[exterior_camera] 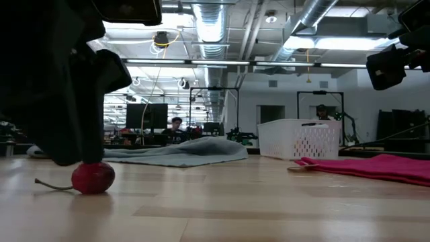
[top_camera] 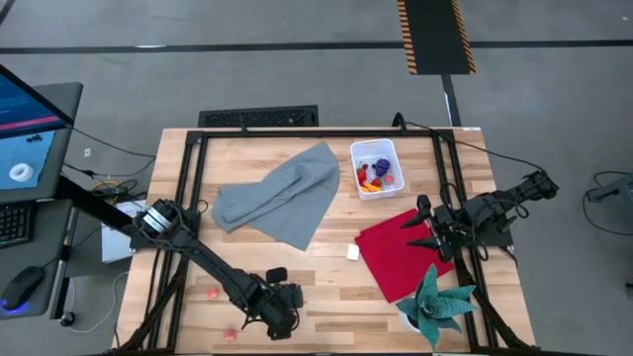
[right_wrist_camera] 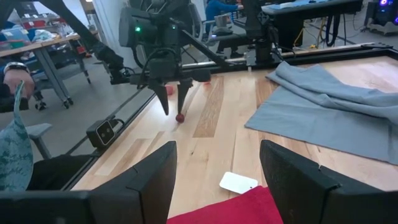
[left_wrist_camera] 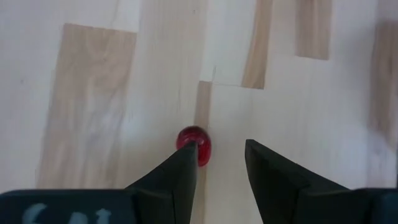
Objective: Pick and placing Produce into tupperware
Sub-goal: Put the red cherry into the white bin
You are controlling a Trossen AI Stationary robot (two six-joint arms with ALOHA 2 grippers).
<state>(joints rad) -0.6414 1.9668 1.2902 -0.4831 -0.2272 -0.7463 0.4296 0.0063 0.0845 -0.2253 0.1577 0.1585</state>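
One cherry [left_wrist_camera: 194,144] waits under the left gripper [left_wrist_camera: 221,163], near the table's front edge.

The left gripper hangs low over the pale wooden table [top_camera: 326,297], its fingers a narrow gap apart and empty; one fingertip stands just at the small, round, glossy red fruit with its thin stem, I think to close on it next. The tupperware [top_camera: 378,168], a white perforated plastic tub, sits well apart near the back edge with produce [top_camera: 372,176] inside. The right gripper [top_camera: 427,228] waits partly open above the soft red cloth [top_camera: 406,255].
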